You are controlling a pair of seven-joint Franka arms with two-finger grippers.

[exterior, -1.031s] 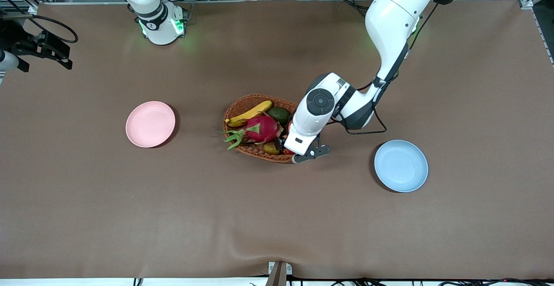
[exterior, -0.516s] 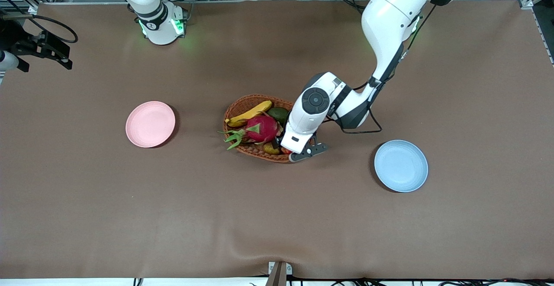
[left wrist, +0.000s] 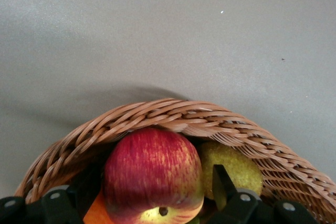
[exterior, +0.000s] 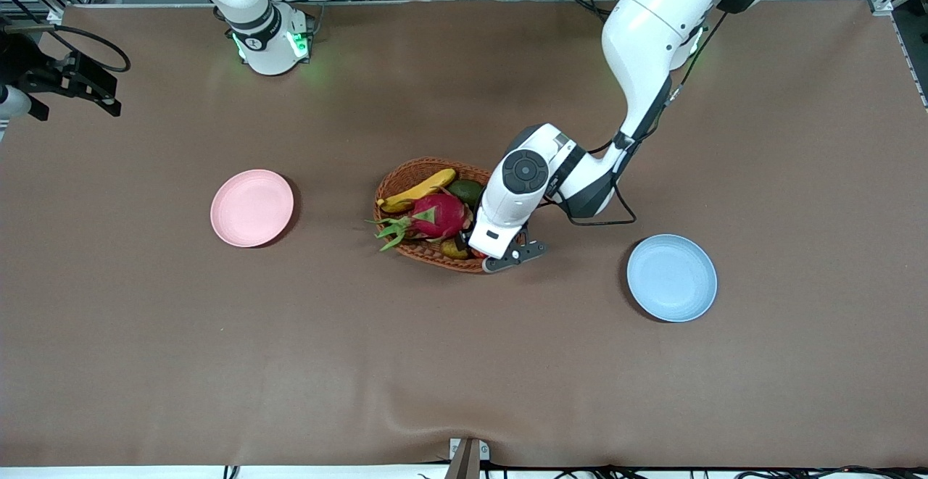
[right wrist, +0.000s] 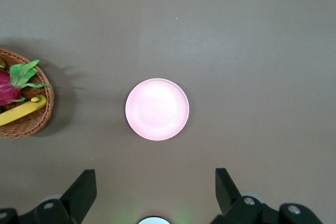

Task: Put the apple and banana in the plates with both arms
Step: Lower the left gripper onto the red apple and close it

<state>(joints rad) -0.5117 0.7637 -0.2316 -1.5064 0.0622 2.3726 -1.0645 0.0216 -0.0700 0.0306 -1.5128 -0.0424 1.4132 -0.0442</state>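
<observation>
The red apple [left wrist: 152, 174] with yellowish patches lies in the wicker basket [exterior: 428, 256] at the end nearer the left arm. My left gripper [left wrist: 155, 174] is open, with one finger on each side of the apple and a small gap at the visible finger [left wrist: 220, 182]. In the front view the left hand [exterior: 500, 236] hides most of the apple. The yellow banana [exterior: 419, 189] lies along the basket's farther edge. The pink plate [exterior: 251, 208] and the blue plate [exterior: 671, 277] are empty. My right gripper [right wrist: 155, 174] is open and empty, high over the table by the pink plate [right wrist: 157, 109].
The basket also holds a pink dragon fruit [exterior: 438, 216], a dark green fruit [exterior: 467, 190] and a brownish-green fruit [left wrist: 236, 163] beside the apple. The basket rim [left wrist: 173, 111] curves close round the apple. Bare brown table lies between basket and plates.
My left arm has shifted a little toward the basket, bringing its gripper in over the apple. The right arm, fruit and plates have not moved.
</observation>
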